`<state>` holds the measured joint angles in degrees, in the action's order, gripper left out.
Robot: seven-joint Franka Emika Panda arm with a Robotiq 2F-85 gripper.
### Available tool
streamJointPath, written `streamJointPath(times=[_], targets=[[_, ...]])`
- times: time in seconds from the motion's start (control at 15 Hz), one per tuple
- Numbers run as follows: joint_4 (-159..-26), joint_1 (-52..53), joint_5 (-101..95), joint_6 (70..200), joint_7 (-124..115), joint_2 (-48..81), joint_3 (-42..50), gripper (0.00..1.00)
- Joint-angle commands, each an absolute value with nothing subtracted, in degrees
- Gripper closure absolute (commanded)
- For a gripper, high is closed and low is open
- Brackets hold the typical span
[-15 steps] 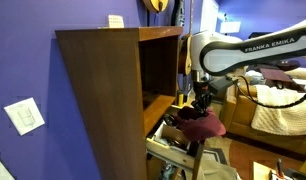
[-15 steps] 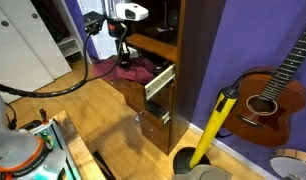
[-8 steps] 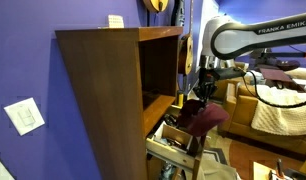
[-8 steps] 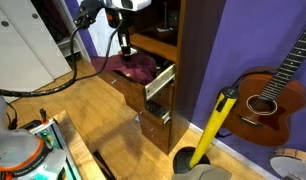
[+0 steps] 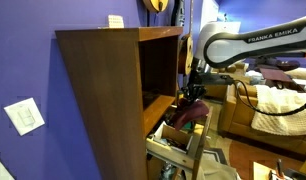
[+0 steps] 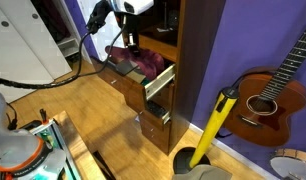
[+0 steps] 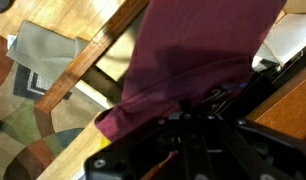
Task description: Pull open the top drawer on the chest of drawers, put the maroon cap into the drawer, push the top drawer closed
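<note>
Your top drawer [image 6: 159, 82] stands open at centre frame and your claw [image 6: 130, 47] is clamped on the maroon cap [image 6: 145, 62], which is draped over the drawer, so dropping it in and pushing shut remain.

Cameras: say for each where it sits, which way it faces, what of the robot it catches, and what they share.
Exterior view: beside the chest of drawers, looking along its side panel; shows the arm and claw.
Exterior view: raised, out front, looking down at the top drawer; shows the arm's lower end.
Wrist view: on the wrist, looking down past the claw onto the maroon cap.
Shared: all show the cap gripped by the claw; both exterior views show it over the open drawer.
</note>
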<state>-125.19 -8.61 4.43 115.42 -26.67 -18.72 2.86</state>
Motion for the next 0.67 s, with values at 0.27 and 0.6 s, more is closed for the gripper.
streamJointPath(times=[0.27, 0.6], targets=[[-130.79, -8.47, -5.50, 122.75, -31.43, -16.36, -1.10, 0.99], [-132.11, -7.45, -7.50, 125.18, -31.64, -14.61, -2.47, 0.99]])
